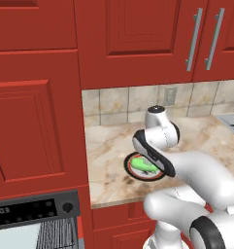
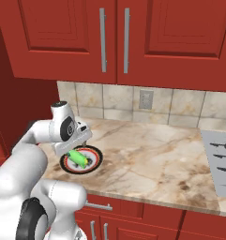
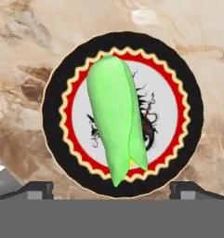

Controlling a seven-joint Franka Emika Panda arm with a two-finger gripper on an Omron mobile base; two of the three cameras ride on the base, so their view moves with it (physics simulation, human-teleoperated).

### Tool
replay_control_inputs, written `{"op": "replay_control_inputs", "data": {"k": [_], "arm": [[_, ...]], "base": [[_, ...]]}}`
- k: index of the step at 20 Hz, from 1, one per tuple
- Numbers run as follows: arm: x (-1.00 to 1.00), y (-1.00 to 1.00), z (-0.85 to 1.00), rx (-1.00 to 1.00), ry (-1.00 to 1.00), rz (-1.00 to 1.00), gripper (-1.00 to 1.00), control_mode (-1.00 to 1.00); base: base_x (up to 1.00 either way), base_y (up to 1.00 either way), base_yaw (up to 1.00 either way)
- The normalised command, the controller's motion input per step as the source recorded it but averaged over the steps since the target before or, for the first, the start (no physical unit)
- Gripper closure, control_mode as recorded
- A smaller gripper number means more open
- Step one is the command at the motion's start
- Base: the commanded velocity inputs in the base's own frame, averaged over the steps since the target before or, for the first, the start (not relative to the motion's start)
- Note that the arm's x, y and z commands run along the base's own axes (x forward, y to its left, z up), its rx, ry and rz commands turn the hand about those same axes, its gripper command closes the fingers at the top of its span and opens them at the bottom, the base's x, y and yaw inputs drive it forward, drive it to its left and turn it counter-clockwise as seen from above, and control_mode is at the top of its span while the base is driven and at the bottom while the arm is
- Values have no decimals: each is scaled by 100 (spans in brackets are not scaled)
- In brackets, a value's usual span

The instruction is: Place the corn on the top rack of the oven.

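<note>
The corn (image 3: 115, 118) lies on the plate (image 3: 55, 93), not yet grasped; the pincer (image 3: 111, 189) hangs above the plate, released. Pickup and oven (image 1: 36, 221) placement remain.

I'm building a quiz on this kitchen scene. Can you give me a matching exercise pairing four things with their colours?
1. corn
2. cabinets
3. counter
4. oven panel

a. red
b. dark grey
c. bright green
d. beige marble

Pairs: 1-c, 2-a, 3-d, 4-b
</note>
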Motion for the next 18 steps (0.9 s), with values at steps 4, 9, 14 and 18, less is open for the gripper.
{"op": "replay_control_inputs", "data": {"k": [4,9,14,18], "arm": [[14,17,-45,0,4,29,-100,-100],[35,22,-43,0,7,21,-100,-100],[33,-7,-26,0,0,6,-100,-100],[8,-1,-23,0,0,0,-100,-100]], "base": [[0,0,0],[0,0,0],[0,0,0],[0,0,0]]}}
